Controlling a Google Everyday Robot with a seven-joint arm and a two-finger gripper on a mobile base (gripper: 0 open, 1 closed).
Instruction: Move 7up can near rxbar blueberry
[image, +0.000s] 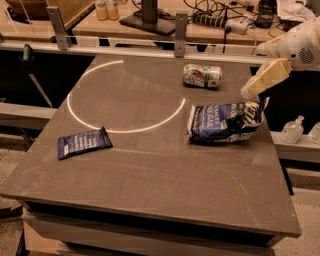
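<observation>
The 7up can (202, 76) lies on its side at the far right part of the brown table (150, 170), white and green with silvery ends. The rxbar blueberry (84, 142), a flat dark blue wrapper, lies near the table's left edge. My gripper (254, 89) hangs at the right edge of the table, to the right of the can and just above the chip bag's right end. It holds nothing that I can see.
A puffy dark blue-and-white chip bag (225, 123) lies between the can and the table's front right. A bright ring of light (125, 97) marks the tabletop. A rail with posts (180, 27) runs along the back. Bottles (292, 131) stand low at the right.
</observation>
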